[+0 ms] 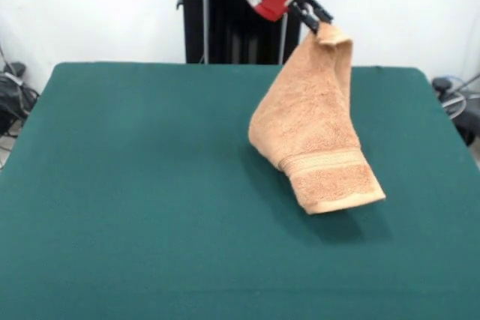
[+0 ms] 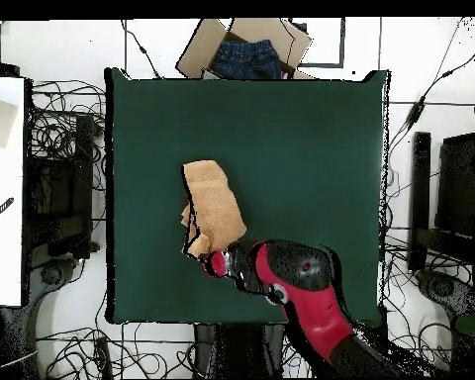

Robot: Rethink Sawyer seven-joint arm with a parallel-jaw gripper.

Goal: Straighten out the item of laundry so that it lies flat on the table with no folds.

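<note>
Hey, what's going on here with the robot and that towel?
The red and black arm has its gripper shut on one corner of the tan towel and holds it up over the green table. The towel hangs folded and bunched, with its banded lower end down at or just above the tabletop. It is not yet spread flat.

No readable text

No words, numbers, brand marks or signs can be read on the towel [image 1: 315, 136], the arm [image 2: 306, 282] or the table [image 1: 135, 200].
</note>
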